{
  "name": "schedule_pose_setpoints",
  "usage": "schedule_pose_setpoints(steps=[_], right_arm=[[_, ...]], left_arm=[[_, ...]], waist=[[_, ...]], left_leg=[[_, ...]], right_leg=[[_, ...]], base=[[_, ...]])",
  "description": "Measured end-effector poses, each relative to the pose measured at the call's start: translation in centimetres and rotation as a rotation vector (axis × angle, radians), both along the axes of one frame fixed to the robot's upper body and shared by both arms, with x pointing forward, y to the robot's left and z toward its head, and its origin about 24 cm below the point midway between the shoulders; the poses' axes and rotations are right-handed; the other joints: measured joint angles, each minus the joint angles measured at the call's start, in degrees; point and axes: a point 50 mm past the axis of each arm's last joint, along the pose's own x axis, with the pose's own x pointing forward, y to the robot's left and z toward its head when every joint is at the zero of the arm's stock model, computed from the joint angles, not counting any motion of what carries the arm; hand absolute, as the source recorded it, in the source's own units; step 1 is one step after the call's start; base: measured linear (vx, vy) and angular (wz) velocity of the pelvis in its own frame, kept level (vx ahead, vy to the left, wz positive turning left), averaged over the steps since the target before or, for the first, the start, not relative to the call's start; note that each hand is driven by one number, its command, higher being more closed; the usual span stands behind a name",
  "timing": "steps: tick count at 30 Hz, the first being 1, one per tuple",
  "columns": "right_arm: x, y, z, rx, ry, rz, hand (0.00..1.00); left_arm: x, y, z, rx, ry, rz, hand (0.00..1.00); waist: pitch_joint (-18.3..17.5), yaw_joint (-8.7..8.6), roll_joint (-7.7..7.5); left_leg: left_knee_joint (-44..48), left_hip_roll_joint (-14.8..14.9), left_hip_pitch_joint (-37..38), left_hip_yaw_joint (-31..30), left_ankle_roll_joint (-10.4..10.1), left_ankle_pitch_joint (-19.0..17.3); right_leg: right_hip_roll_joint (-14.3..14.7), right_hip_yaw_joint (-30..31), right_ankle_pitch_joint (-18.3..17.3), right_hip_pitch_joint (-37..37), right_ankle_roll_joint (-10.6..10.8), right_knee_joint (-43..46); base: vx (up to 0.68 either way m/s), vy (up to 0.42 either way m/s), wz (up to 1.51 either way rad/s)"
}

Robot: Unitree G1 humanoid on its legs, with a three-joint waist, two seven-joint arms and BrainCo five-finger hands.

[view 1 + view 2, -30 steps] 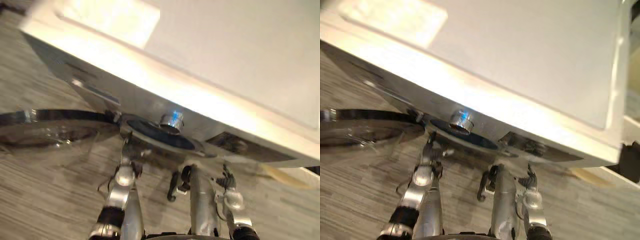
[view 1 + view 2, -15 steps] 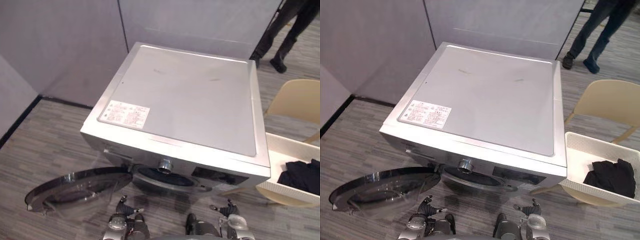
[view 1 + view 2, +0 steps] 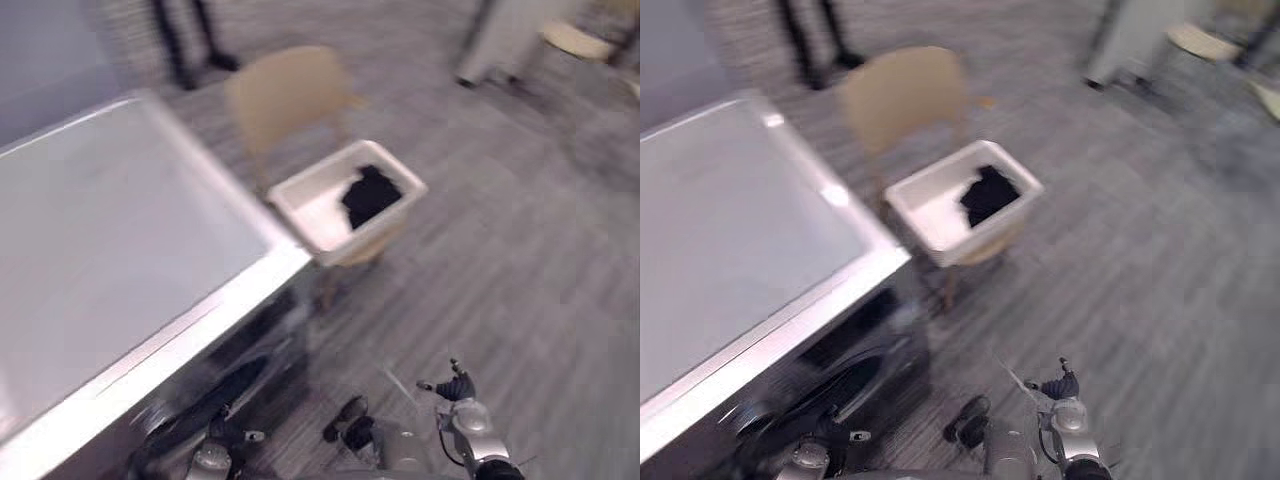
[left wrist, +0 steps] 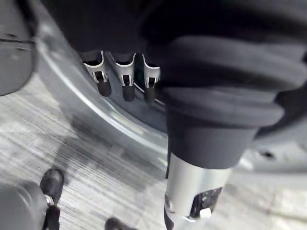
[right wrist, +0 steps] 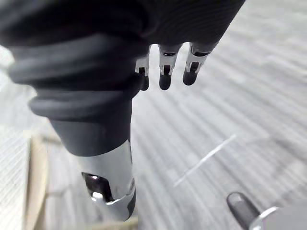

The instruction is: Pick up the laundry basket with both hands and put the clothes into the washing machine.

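Two hands hang low and empty, neither touching the basket. The left hand [image 4: 125, 76] has straight, relaxed fingers pointing down in front of what looks like the curved silver front of the washer [image 3: 110, 240]. The right hand [image 5: 165, 67] is equally slack, with only bare floor [image 3: 520, 260] past its fingertips. The white basket [image 3: 360, 240] rests on the seat of a beige chair [image 3: 285, 90], just beside the washer's right corner and well apart from both hands. A heap of dark clothes [image 3: 368, 195] lies inside it, toward the right end. The chair probably serves to raise the basket to reaching height, and its place next to the washer keeps the carry short. The basket sits square on the seat with its left short side close up against the washer, which could hinder a grip from that side. Judging by this, the task is at its start: the robot has yet to face the basket and reach for it. The floor is grey, wood-grained planking in an open room. A person's dark legs [image 3: 185, 35] stand beyond the washer, and blurred pale furniture sits far off.
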Motion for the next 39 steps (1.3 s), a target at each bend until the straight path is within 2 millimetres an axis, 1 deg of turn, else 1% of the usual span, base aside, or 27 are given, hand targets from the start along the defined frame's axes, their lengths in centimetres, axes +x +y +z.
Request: schedule_pose_setpoints(steps=[2,4,5,6,7,8,9,11,12,14,15,17,19,20,21,22,23,24,26,27,29,31,33,34,35,36,39], right_arm=[[-0.4,-0.5,-0.2,-0.007,0.016,-0.011,0.0],[-2.0,-0.7,-1.2,0.027,0.08,-0.056,0.0],[-2.5,-0.7,-1.4,0.034,0.093,-0.074,0.0],[-3.5,-0.7,-1.8,0.056,0.126,-0.115,0.0],[-3.1,-0.5,-1.7,0.065,0.116,-0.12,0.0],[-2.9,-0.3,-1.7,0.07,0.111,-0.118,0.0],[-2.4,0.1,-1.7,0.088,0.101,-0.117,0.0],[-2.7,1.2,-2.2,0.118,0.133,-0.105,0.0],[-2.9,1.5,-2.4,0.135,0.14,-0.118,0.0],[-2.9,1.0,-2.3,0.128,0.138,-0.13,0.0],[-2.8,0.6,-2.2,0.117,0.134,-0.13,0.0],[-2.7,0.1,-2.1,0.11,0.13,-0.145,0.0],[-1.5,0.3,-1.6,0.112,0.097,-0.133,0.0],[-1.2,0.5,-1.6,0.116,0.093,-0.127,0.0],[-1.2,0.5,-1.7,0.115,0.105,-0.12,0.0],[-1.2,0.6,-1.7,0.116,0.109,-0.115,0.0],[-1.1,0.9,-1.8,0.122,0.11,-0.103,0.0],[-1.1,1.2,-1.8,0.128,0.115,-0.072,0.0],[-0.9,1.2,-1.7,0.124,0.108,-0.063,0.0],[-0.3,1.6,-1.3,0.123,0.079,-0.041,0.0],[0.6,2.2,-0.8,0.12,0.039,-0.003,0.0],[1.4,2.6,-0.1,0.119,-0.021,0.023,0.0],[0.9,3.1,0.2,0.135,-0.061,0.016,0.0],[0.2,3.2,-0.1,0.14,-0.049,0.005,0.0],[-0.6,2.9,-0.4,0.131,-0.026,-0.005,0.0],[0.0,2.9,0.1,0.126,-0.051,0.001,0.0],[2.1,3.1,2.1,0.114,-0.175,0.022,0.0]], left_arm=[[0.5,-1.0,0.0,-0.028,-0.011,-0.005,0.0],[0.6,-1.2,0.0,-0.048,-0.02,0.032,0.0],[0.4,-1.4,-0.2,-0.054,-0.01,0.037,0.0],[0.2,-1.7,-0.2,-0.073,-0.015,0.064,0.0],[0.1,-2.0,-0.3,-0.097,-0.018,0.108,0.0],[0.1,-2.3,-0.4,-0.11,-0.014,0.117,0.0],[-0.2,-3.1,-0.5,-0.149,-0.013,0.15,0.0],[0.7,-2.5,0.1,-0.141,-0.076,0.172,0.0],[1.3,-2.2,0.5,-0.14,-0.112,0.184,0.0],[1.5,-2.4,0.7,-0.155,-0.134,0.192,0.0],[1.7,-2.8,0.7,-0.168,-0.141,0.195,0.0],[1.9,-3.1,0.9,-0.179,-0.156,0.194,0.0],[2.3,-2.8,1.0,-0.173,-0.164,0.192,0.0],[2.2,-3.0,0.9,-0.179,-0.159,0.193,0.0],[2.2,-3.2,0.9,-0.181,-0.155,0.192,0.0],[2.3,-2.9,0.9,-0.174,-0.153,0.186,0.0],[2.5,-2.8,0.9,-0.162,-0.147,0.165,0.0],[2.1,-2.6,0.7,-0.151,-0.122,0.146,0.0],[1.7,-2.7,0.5,-0.146,-0.102,0.138,0.0],[1.5,-2.5,0.4,-0.14,-0.098,0.14,0.0],[1.4,-2.4,0.4,-0.138,-0.091,0.145,0.0],[1.8,-2.9,0.5,-0.146,-0.101,0.148,0.0],[3.1,-4.2,0.8,-0.185,-0.134,0.175,0.0],[3.2,-4.3,0.9,-0.191,-0.138,0.18,0.0],[3.2,-5.6,0.8,-0.229,-0.132,0.196,0.0],[3.0,-6.4,0.7,-0.247,-0.124,0.181,0.0],[3.5,-6.6,1.1,-0.246,-0.16,0.199,0.0]], waist=[[0.8,-1.03,1.87],[0.7,-1.44,3.67],[1.1,-1.62,5.23],[1.5,-1.05,5.45],[2.1,0.14,6.41],[2.1,0.59,6.4],[2.6,1.29,6.03],[3.2,2.36,5.45],[4.0,3.51,5.02],[4.4,3.66,5.17],[4.6,3.65,6.12],[4.6,5.1,6.07],[4.3,4.99,5.5],[4.8,4.69,4.75],[4.9,4.79,4.77],[5.3,4.78,3.87],[6.0,4.5,2.54],[6.6,3.25,2.08],[6.9,3.29,2.97],[7.3,3.56,3.78],[7.4,3.42,3.92],[7.2,3.44,4.24],[6.4,3.11,3.33],[6.2,3.41,2.84],[6.6,3.85,4.74],[6.0,3.97,7.06],[5.5,5.14,7.42]], left_leg=[[3.1,1.8,2.5,0.1,1.8,-1.6],[19.8,10.2,4.5,0.5,7.2,-2.4],[24.6,13.8,4.1,-1.0,11.1,-1.5],[38.9,20.4,3.0,-7.3,17.4,-0.1],[43.9,20.2,-2.1,-18.9,17.3,-1.8],[45.4,18.1,-6.3,-26.5,15.3,-2.8],[47.9,11.9,-15.6,-40.6,12.5,-4.6],[46.6,5.4,-23.1,-49.7,10.1,-6.4],[41.2,1.0,-27.1,-52.7,9.6,-6.7],[28.1,-3.1,-30.6,-53.8,8.4,-5.9],[17.1,-5.0,-32.2,-53.3,5.8,-3.8],[8.9,-7.2,-31.3,-53.2,8.4,6.3],[11.5,-8.4,-33.1,-53.7,11.2,5.5],[12.9,-9.4,-33.3,-53.2,14.0,3.9],[11.2,-10.2,-30.4,-53.1,15.9,1.8],[9.4,-10.9,-27.4,-52.7,16.3,1.5],[8.2,-12.3,-24.3,-52.4,17.0,1.0],[7.0,-13.6,-19.0,-54.3,17.9,-0.4],[4.5,-13.3,-13.6,-56.5,17.9,-0.4],[3.0,-12.5,-9.9,-57.5,17.9,-0.4],[2.2,-11.7,-7.8,-60.4,17.7,-0.5],[3.9,-10.9,-9.0,-65.4,16.4,-1.2],[10.6,-10.6,-14.2,-75.2,9.8,-4.9],[12.0,-11.1,-14.6,-76.8,7.4,-6.3],[14.6,-10.1,-14.8,-79.4,3.8,-9.6],[14.8,-7.0,-16.8,-80.1,1.8,-8.3],[11.6,-4.5,-20.1,-76.7,0.7,-4.7]], right_leg=[[3.6,5.2,-0.4,-0.3,0.3,0.0],[8.1,9.8,-8.3,-0.5,3.8,1.5],[7.5,8.4,-9.5,0.2,1.8,3.8],[8.1,10.4,-9.4,1.8,0.9,7.4],[10.8,14.5,-9.9,2.2,0.0,7.6],[11.4,16.1,-10.1,2.4,-0.3,7.6],[13.4,20.6,-10.6,3.7,1.1,5.6],[15.0,24.7,-9.1,8.2,3.4,0.4],[15.2,27.3,-7.3,11.5,3.8,-3.5],[15.6,30.2,-5.9,14.7,4.4,-7.8],[16.3,31.5,-5.3,16.9,5.3,-10.8],[16.7,34.8,-4.1,20.2,6.3,-15.9],[15.6,36.8,-4.3,20.1,6.7,-15.2],[14.3,37.2,-5.4,19.0,8.6,-11.1],[12.2,37.6,-7.4,15.9,11.8,-0.3],[10.3,38.0,-7.7,13.2,12.2,8.9],[7.3,38.4,-4.3,8.5,13.4,23.0],[2.9,37.1,-2.5,3.0,11.7,39.9],[0.4,35.1,-3.8,1.1,9.6,43.1],[-0.7,34.1,-4.4,-1.1,9.7,38.5],[1.1,36.4,-4.9,-3.2,10.4,28.0],[6.4,47.0,-4.0,-6.3,12.6,13.2],[11.0,66.8,4.8,-5.3,16.9,-6.4],[9.9,68.2,8.1,-4.2,17.4,-8.1],[8.9,63.1,6.7,-3.1,17.4,-4.3],[8.6,57.3,5.3,-3.2,15.4,-1.5],[4.8,45.0,2.4,0.4,12.3,1.1]], base=[[0.17,-0.083,-1.93],[0.27,-0.063,-2.31],[0.35,-0.096,-2.11],[0.31,-0.128,-1.98],[0.25,-0.115,-2.0],[0.17,-0.099,-2.05],[0.14,-0.068,-1.51],[0.24,-0.065,-1.59],[0.27,-0.032,-1.35],[0.26,0.028,-0.85],[0.28,0.062,-0.6],[0.44,0.118,-0.69],[0.54,0.161,-0.43],[0.53,0.18,-0.1],[0.53,0.175,-0.06],[0.46,0.123,0.07],[0.57,0.083,0.42],[0.57,0.056,0.5],[0.59,0.016,0.45],[0.6,-0.037,0.44],[0.48,-0.105,0.5],[0.41,-0.204,0.91],[0.44,-0.331,1.91],[0.49,-0.431,2.4],[0.5,-0.51,2.36],[0.41,-0.423,2.27],[0.23,-0.383,2.26]])
